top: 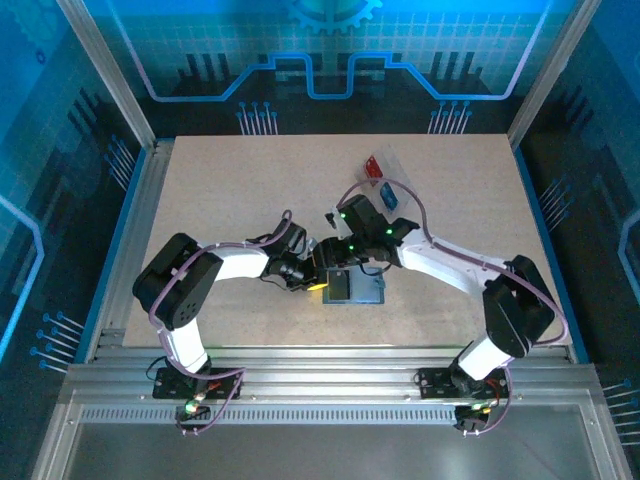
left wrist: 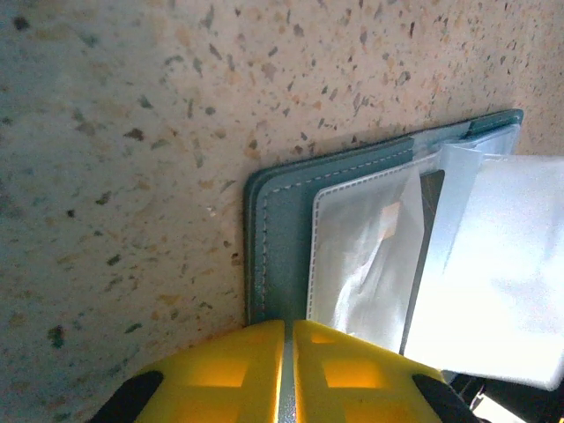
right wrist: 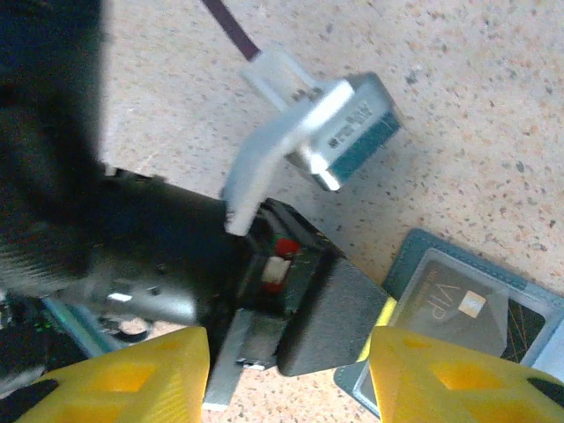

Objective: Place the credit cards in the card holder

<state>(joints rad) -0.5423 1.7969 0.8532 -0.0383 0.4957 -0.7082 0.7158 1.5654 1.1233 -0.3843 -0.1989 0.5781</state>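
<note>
Closed jaws, perhaps on card holder

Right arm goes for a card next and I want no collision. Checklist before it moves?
1. Right pincer open, empty: ok.
2. Left pincer shut on wallet edge: ok.
3. Wallet lies open: ok.
4. Red card and blue card uncovered, far side: ok.
5. Empty sleeve ready: cannot tell.
6. Right pincer clear of left arm: not ok, directly over it.

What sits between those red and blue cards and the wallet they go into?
The right arm's wrist hangs above the stretch between the red card, the blue card and the card holder; nothing visible lies on the table there.
</note>
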